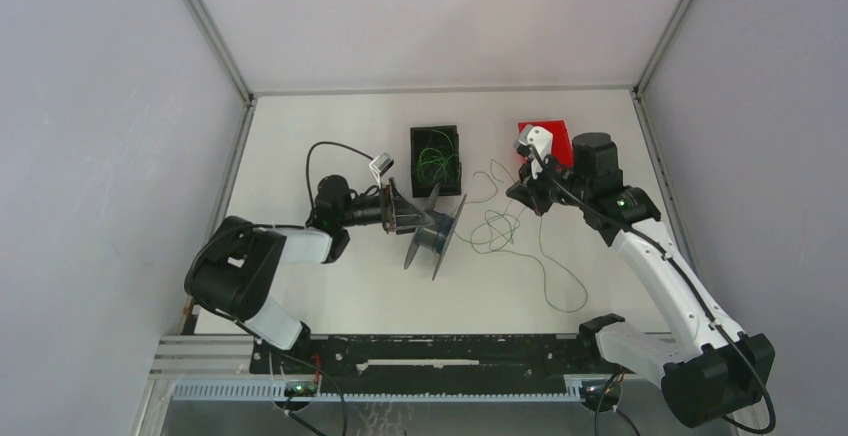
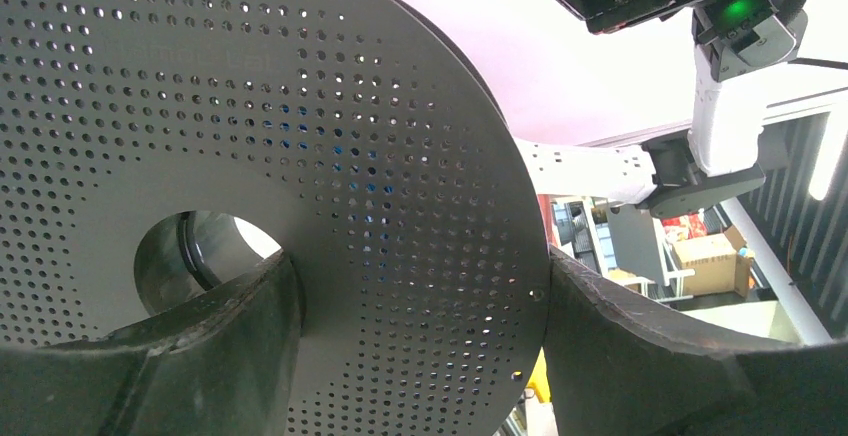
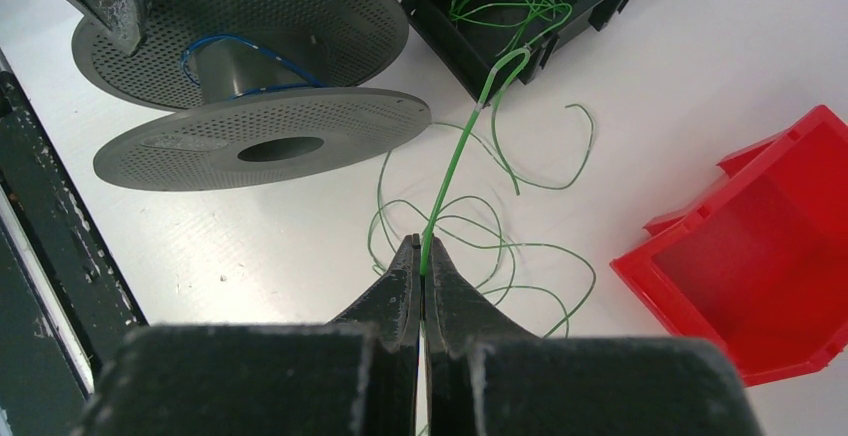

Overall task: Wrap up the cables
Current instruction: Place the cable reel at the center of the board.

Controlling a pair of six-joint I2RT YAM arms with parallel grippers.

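Right gripper raised, pinching green cable; left gripper sideways, clamping spool

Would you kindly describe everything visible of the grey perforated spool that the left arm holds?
The grey perforated spool has two round flanges, dotted with small holes, joined by a tapered hub with a central bore. It looks like matte plastic. A few turns of thin blue wire circle the hub. It stands tilted on edge near the middle of the table, just before the black bin. The left gripper clamps one flange's rim.
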